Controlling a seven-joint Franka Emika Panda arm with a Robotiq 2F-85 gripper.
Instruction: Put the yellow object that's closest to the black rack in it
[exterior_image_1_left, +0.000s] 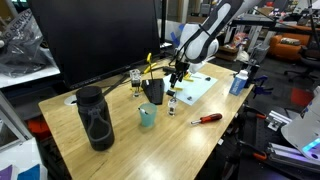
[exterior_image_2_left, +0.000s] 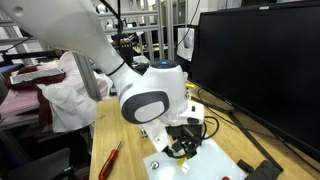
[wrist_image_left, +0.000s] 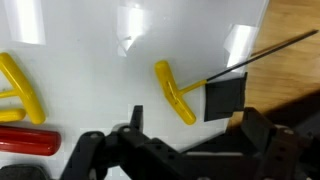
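Observation:
In the wrist view a yellow T-handled stick tool (wrist_image_left: 175, 92) lies on a white board (wrist_image_left: 90, 70). Its thin dark shaft runs up to the right over the wood. My gripper (wrist_image_left: 195, 128) is open and empty just above it, one finger on each side and nearer the camera. The black rack (exterior_image_1_left: 152, 92) stands on the table next to the teal cup (exterior_image_1_left: 147, 115), to the left of my gripper (exterior_image_1_left: 177, 76) in an exterior view. The rack is partly in the wrist view. In an exterior view my gripper (exterior_image_2_left: 180, 148) hangs low over the board.
Another yellow handle (wrist_image_left: 20, 85) and a red handle (wrist_image_left: 25, 140) lie at the left of the board. A black square (wrist_image_left: 225, 97) sits beside the yellow tool. A tall black water bottle (exterior_image_1_left: 95, 118), a red-handled tool (exterior_image_1_left: 207, 118) and a blue bottle (exterior_image_1_left: 238, 82) are on the table.

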